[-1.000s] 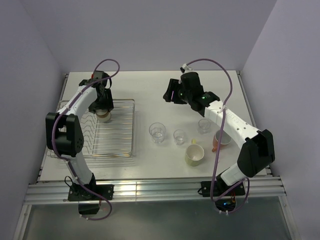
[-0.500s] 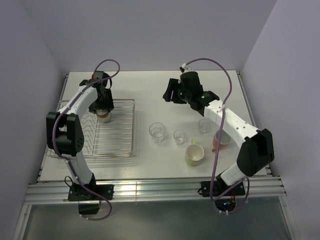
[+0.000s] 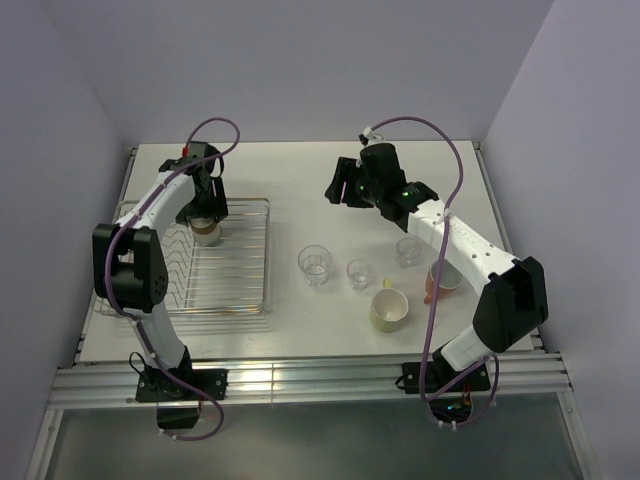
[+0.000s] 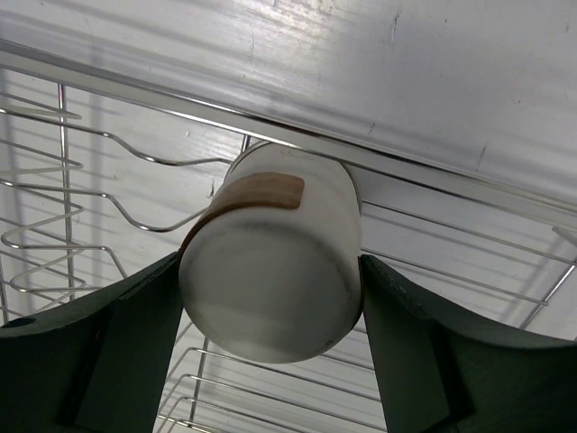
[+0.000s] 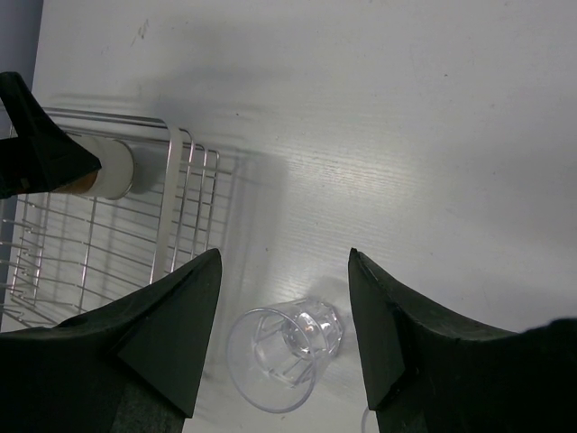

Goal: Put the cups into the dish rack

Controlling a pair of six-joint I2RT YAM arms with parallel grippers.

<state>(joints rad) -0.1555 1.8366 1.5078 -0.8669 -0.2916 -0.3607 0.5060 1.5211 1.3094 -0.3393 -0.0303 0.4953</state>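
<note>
One in, five to go, by my read. Brown-and-cream cup is inside the dish rack, far side, up against its far edge. Left gripper is right on it, one finger each side, touching or a hair off. Can't tell if it's clamped or let go.

The rest are out on the table, right of the rack: left tumbler, middle tumbler, right tumbler, yellow-green mug nearest, salmon mug furthest right.

Right gripper hangs w/ jaws wide apart, nothing in them, far of the left tumbler and above it, apart.
</note>
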